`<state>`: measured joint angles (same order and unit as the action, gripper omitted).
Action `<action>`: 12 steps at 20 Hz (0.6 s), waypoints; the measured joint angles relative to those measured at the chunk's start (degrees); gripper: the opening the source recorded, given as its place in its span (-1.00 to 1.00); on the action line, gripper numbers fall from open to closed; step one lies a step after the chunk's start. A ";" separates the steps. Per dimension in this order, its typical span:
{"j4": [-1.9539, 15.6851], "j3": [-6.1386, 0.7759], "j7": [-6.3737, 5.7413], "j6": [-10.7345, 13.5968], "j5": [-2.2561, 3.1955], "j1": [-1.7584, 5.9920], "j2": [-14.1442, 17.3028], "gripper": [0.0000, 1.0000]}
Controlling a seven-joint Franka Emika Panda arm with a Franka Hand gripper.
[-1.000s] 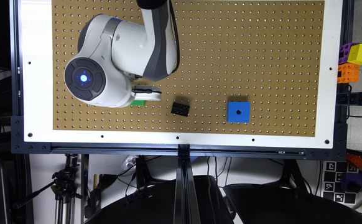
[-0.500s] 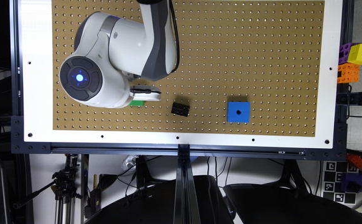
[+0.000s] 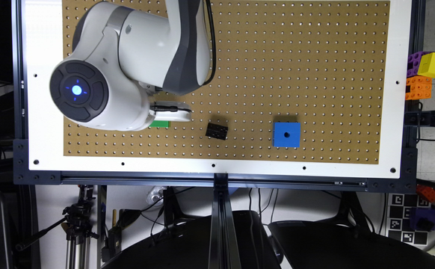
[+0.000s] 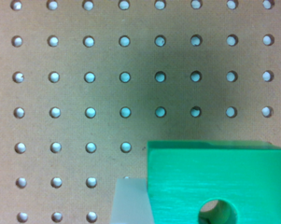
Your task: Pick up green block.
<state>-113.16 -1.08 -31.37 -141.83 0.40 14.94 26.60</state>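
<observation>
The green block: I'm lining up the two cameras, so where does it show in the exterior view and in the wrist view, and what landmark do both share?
Exterior view: the green block shows as a thin strip under the white arm, to the exterior view's left of the black brick.
Wrist view: the green block is close up, its round hole facing the camera.
Shared landmark: the brown pegboard with its grid of holes.

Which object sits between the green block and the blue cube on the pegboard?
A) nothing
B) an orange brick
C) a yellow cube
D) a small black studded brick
D: in the exterior view the small black studded brick lies on the pegboard between the green block and the blue cube.
</observation>
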 joint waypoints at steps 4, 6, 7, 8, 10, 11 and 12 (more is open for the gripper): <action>0.00 0.00 0.00 2.77 0.00 0.00 -2.82 -1.00; -0.01 0.00 0.00 4.32 0.00 0.00 -4.26 -1.00; -0.01 0.00 0.00 4.86 0.00 0.00 -4.69 -1.00; -0.02 0.00 0.00 5.09 0.00 0.00 -4.91 -1.00; -0.02 0.00 0.00 5.16 0.00 0.00 -5.12 -1.00; -0.01 0.00 0.00 5.16 0.00 0.00 -5.25 -1.00; -0.01 0.00 0.00 5.24 0.00 0.00 -5.47 -1.00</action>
<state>-113.17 -1.08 -31.37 -136.59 0.40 14.93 21.13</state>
